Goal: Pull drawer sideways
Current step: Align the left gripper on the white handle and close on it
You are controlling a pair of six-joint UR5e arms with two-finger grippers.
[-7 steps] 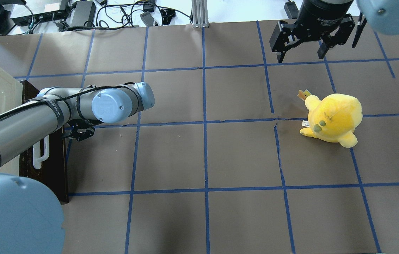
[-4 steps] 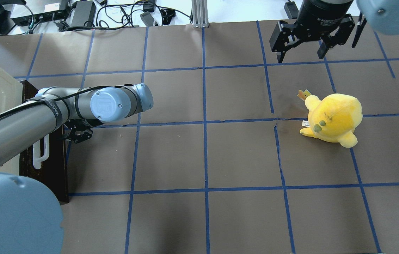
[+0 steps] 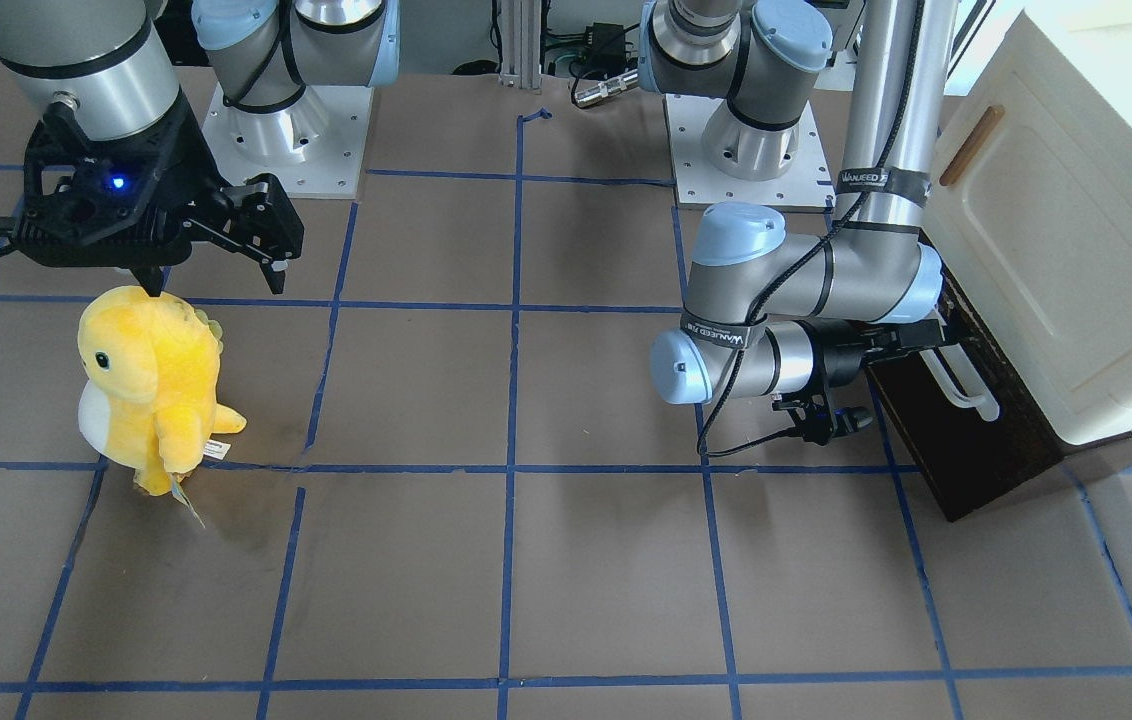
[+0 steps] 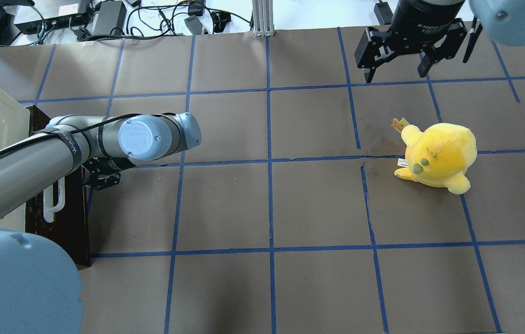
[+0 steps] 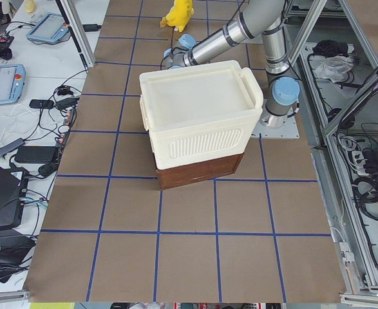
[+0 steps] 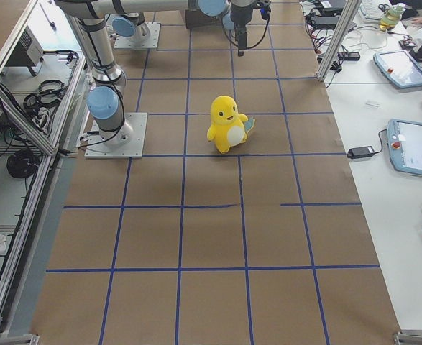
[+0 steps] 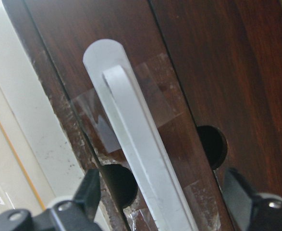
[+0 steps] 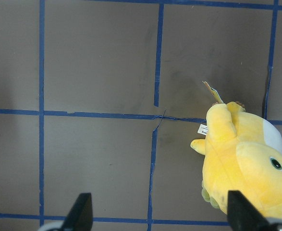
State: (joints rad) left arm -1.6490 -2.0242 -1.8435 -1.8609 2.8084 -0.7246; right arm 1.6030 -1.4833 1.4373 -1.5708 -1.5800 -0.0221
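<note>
While my left end effector [image 7: 162, 195] stands released, its two fingers [image 7: 90, 190] straddling the long white bar handle [image 7: 136, 144] without touching it, the shallow drawer with the dark brown wooden front [image 4: 70, 218] sits at the table's left edge beneath a cream cabinet [image 3: 1056, 230]. My right end effector [image 4: 395, 76] hangs released near the far right corner, close to a yellow plush toy [image 4: 438, 155].

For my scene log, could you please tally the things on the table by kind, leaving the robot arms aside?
cream cabinet: 1
drawer: 1
yellow plush toy: 1
Total: 3
</note>
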